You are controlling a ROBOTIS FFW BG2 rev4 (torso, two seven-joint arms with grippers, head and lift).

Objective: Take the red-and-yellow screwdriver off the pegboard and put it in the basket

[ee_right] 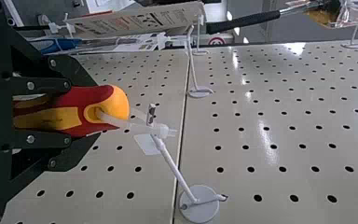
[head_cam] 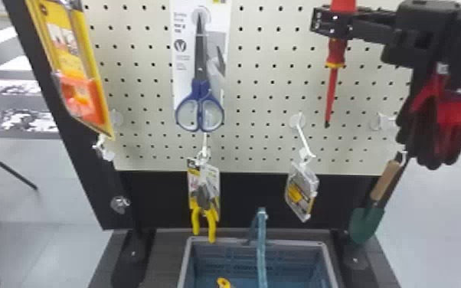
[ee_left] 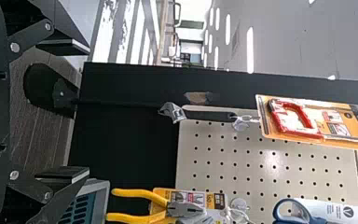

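Observation:
The right gripper (head_cam: 333,23) is high at the right of the head view, before the pegboard (head_cam: 264,90). It is shut on the handle of the red-and-yellow screwdriver (head_cam: 331,90), whose shaft points down. In the right wrist view, the gripper (ee_right: 87,111) has a finger on each side of the screwdriver (ee_right: 119,100); a translucent loop links the handle's end to a white hook (ee_right: 170,161). The left gripper (ee_left: 83,110) is spread open, holding nothing, low by the board's left side. The basket (head_cam: 184,264) stands below the board; its rim (ee_left: 103,189) also shows beside a left finger.
Scissors (head_cam: 200,103), yellow-handled pliers (head_cam: 205,208) and a small clear pack (head_cam: 301,191) hang between the basket and the board's upper part. Red-black gloves (head_cam: 442,126) and a green trowel (head_cam: 367,224) hang at the right. A teal strap (head_cam: 261,245) rises over the basket.

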